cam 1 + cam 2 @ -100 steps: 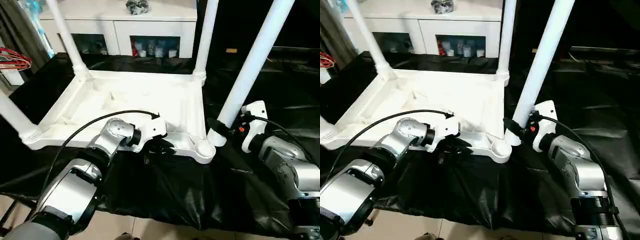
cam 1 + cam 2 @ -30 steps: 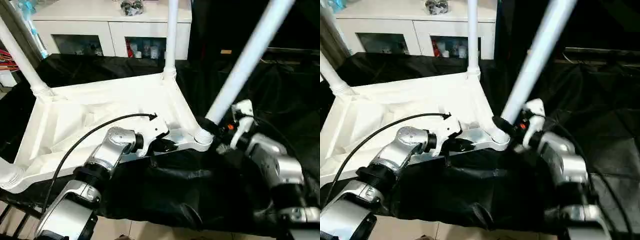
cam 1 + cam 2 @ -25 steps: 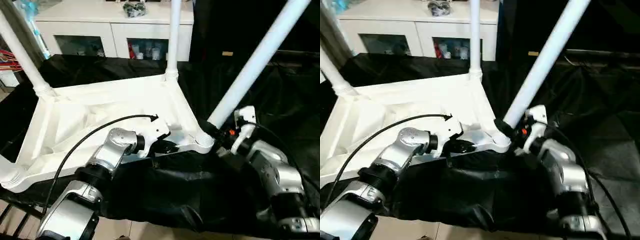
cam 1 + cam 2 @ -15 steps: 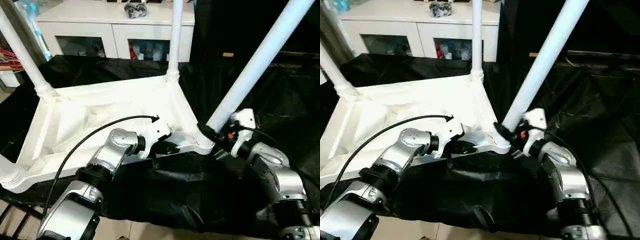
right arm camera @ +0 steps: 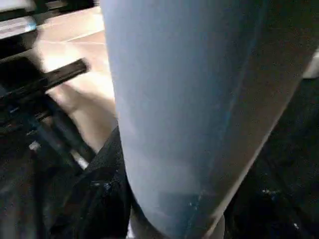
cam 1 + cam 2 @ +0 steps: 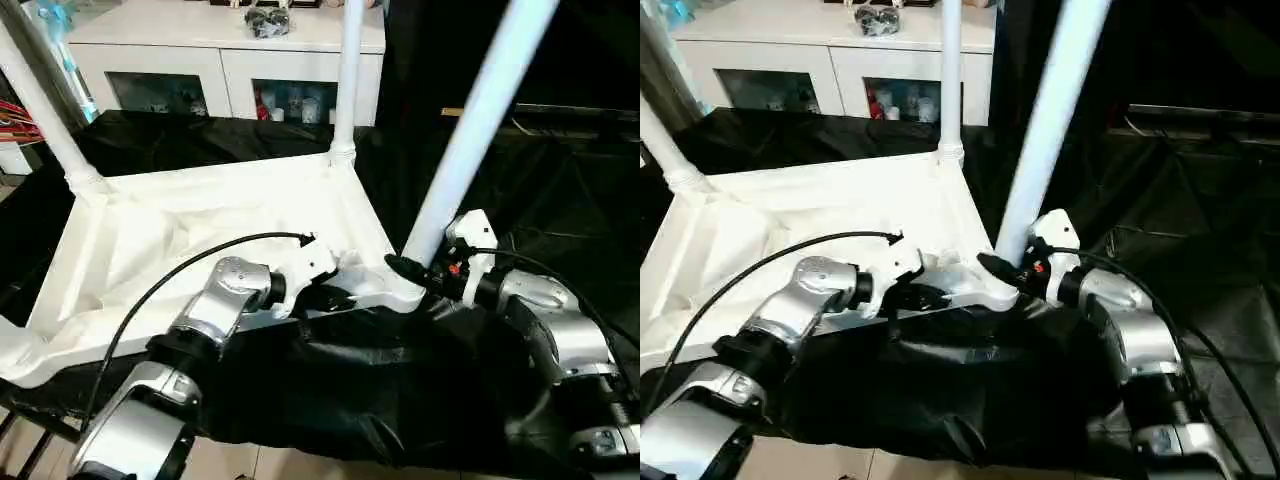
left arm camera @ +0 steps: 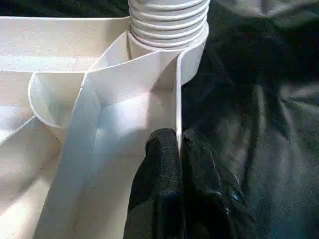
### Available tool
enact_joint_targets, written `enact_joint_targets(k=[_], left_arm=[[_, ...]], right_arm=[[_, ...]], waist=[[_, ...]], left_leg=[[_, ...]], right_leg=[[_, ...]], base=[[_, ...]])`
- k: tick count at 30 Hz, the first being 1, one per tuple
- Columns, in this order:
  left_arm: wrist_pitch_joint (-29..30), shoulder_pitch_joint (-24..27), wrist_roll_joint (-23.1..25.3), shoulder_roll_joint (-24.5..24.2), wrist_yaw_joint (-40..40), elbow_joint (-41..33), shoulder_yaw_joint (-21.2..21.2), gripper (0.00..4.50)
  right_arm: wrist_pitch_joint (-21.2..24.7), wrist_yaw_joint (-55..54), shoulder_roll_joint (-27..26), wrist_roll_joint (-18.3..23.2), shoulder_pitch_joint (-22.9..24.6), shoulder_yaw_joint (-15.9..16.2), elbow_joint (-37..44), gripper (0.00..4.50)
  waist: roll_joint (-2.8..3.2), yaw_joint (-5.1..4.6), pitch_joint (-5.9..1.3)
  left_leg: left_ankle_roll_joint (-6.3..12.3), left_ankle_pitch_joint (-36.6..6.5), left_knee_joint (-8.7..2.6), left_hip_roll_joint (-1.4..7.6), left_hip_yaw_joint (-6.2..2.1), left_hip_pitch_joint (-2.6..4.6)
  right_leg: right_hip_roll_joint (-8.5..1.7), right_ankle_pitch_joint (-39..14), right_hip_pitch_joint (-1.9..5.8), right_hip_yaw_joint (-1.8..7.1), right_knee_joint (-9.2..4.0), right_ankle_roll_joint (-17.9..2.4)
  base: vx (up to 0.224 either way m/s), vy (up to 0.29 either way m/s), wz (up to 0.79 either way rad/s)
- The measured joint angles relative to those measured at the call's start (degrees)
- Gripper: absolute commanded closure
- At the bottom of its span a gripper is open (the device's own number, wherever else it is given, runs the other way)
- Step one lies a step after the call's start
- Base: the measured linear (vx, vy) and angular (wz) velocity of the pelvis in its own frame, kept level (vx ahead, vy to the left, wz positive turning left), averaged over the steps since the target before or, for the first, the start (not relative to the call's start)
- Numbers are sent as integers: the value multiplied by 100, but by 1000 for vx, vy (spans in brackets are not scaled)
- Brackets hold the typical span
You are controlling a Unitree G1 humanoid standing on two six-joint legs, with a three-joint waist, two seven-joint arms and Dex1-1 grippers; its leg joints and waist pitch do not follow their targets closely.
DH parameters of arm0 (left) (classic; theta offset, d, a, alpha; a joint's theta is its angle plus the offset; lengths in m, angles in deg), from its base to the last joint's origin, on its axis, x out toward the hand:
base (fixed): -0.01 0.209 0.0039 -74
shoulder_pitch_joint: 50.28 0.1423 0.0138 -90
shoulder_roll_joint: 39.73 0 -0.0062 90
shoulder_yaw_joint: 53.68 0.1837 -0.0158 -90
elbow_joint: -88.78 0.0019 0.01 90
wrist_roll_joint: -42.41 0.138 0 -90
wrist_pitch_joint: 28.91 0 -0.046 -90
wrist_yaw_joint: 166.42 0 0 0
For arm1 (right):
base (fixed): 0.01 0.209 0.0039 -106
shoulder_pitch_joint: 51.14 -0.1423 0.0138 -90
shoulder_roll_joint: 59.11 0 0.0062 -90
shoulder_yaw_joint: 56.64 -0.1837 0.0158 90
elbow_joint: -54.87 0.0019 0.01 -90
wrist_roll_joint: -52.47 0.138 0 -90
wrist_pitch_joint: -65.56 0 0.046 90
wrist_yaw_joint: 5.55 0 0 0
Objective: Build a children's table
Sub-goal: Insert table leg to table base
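Here the smooth tapered leg [image 6: 470,130] meets a ribbed socket [image 7: 168,25].

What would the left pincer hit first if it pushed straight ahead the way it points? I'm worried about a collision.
Probably the ribbed base of the leg seated in the near corner socket: the left pincer, clamped on the tabletop's rim wall, points along that wall toward it.

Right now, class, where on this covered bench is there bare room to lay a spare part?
Bare black cloth lies right of the table top, and a strip between it and the cabinet. The near right corner is crowded: left tool, right tool, leg.
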Motion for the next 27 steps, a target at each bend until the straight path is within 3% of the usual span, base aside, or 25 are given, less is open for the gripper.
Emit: enact_joint_targets(k=[8, 20, 22, 27], left_arm=[[-189, 23, -59, -277, -671, -8, 110, 450], [-393, -99, -59, -336, -976, 296, 101, 450], [-371, -105, -57, -314, -704, 357, 38, 450], [-65, -227, 108, 11, 347, 492, -120, 450]], right_arm=[[-223, 839, 131, 76, 211, 173, 131, 261], [-474, 1017, 45, 139, 380, 216, 199, 261], [-633, 622, -161, 91, 223, 131, -108, 261], [-856, -856, -661, -184, -359, -103, -1082, 261]], waist=[[-83, 21, -33], [-90, 34, -38], [-95, 11, -38], [-105, -166, -23]], left_leg=[[-6, -4, 0, -1, 1, 23], [-8, -5, -4, -1, 0, 33], [-8, -5, -3, -2, -1, 36], [-8, -4, 2, -5, -12, 33]], right_leg=[[-1, 10, 4, 4, -10, -18], [-1, -2, 12, 3, -13, 0], [-1, -2, 13, 3, -13, 0], [-2, -2, 4, -10, -58, 1]], base=[[0, 0, 0], [0, 0, 0], [0, 0, 0], [-20, 5, -3]])
